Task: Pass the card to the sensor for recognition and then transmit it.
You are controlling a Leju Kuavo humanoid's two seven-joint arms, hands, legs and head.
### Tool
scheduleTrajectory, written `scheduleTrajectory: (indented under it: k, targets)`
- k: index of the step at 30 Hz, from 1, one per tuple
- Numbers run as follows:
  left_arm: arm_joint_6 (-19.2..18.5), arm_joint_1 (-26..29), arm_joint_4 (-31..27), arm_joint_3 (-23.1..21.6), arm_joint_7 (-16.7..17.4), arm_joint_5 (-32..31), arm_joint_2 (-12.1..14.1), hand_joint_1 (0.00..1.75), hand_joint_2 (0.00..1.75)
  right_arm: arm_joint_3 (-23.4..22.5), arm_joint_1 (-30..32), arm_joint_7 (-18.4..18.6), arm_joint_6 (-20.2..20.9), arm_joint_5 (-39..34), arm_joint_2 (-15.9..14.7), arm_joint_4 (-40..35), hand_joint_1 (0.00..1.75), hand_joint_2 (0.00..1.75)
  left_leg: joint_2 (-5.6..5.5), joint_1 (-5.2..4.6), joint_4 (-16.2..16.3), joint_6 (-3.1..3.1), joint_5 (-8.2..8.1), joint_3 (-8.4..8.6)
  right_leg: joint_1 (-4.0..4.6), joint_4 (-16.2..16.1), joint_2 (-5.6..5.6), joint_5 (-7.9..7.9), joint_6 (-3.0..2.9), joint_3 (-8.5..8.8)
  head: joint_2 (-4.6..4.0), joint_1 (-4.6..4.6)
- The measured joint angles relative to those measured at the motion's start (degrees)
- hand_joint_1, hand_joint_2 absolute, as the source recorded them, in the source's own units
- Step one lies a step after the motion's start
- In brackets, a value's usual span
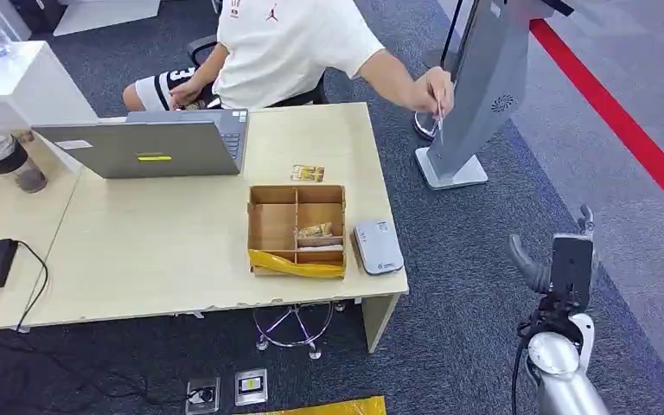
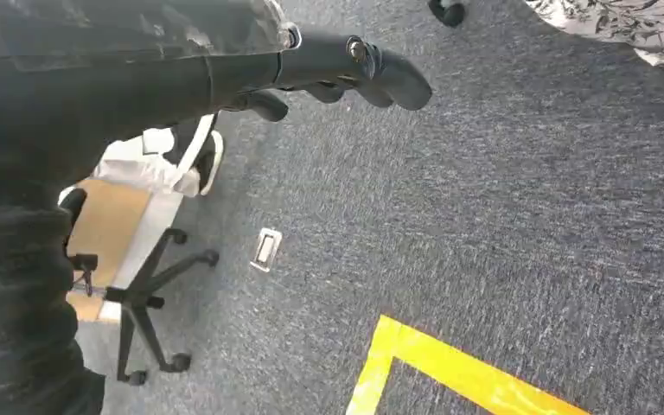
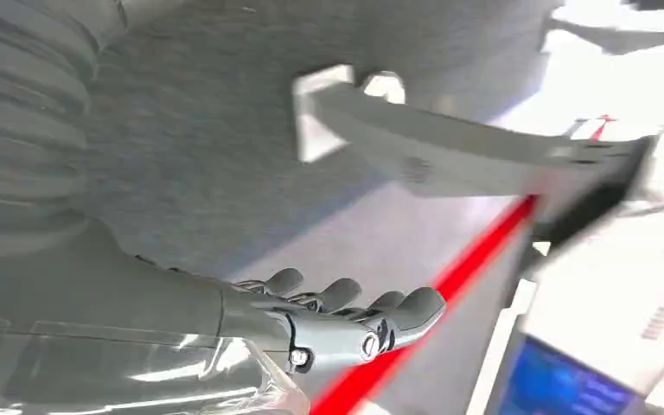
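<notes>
The head view is evenly and brightly lit from overhead, with soft, short shadows: one under the desk point(image 1: 181, 259) along its near edge, another beside the grey kiosk point(image 1: 475, 95) base on the carpet. Detail there is sharp, with mild stretching toward the corners. The left wrist view is dimmer; the left hand point(image 2: 346, 73) reads dark against grainy carpet. The right wrist view is motion-blurred, the red floor line point(image 3: 450, 285) smeared, with white glare blown out in one corner.

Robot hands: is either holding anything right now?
No. The right hand and left hand hold nothing. A person's hand pinches a thin card by its top end.
</notes>
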Motion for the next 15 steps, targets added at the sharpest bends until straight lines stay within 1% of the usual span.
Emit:
scheduleTrajectory:
  k: [6, 10, 15]
  targets:
    - [0.04, 0.00, 0.13, 0.00, 0.02, -1.51, -0.13, 0.00, 1.75, 0.50, -0.85, 0.83, -0.24, 9.97, 1.05, -7.43, 0.00, 1.75, 0.00, 0.00, 0.00, 0.00, 0.00, -0.02, 0.00, 0.00, 0.00, 0.00, 0.00, 0.00, 0.00, 0.00]
    - [0.04, -0.06, 0.15, 0.00, 0.02, -2.63, -0.15, 0.00, 1.75, 1.87, -1.97, 1.89, -0.37, 17.75, 1.86, -12.39, 0.00, 1.75, 0.00, 0.00, 0.00, 0.00, 0.00, 0.01, 0.00, 0.01, 0.00, 0.00, 0.00, -0.02, 0.00, 0.02]
    - [0.00, -0.03, 0.13, 0.00, 0.00, -3.76, -0.15, 0.00, 1.75, 3.23, -2.81, 2.97, -0.39, 25.07, 2.27, -14.72, 0.00, 1.75, -0.02, 0.00, -0.01, 0.00, 0.00, -0.05, 0.00, 0.02, -0.01, 0.00, 0.00, 0.01, 0.00, 0.02]
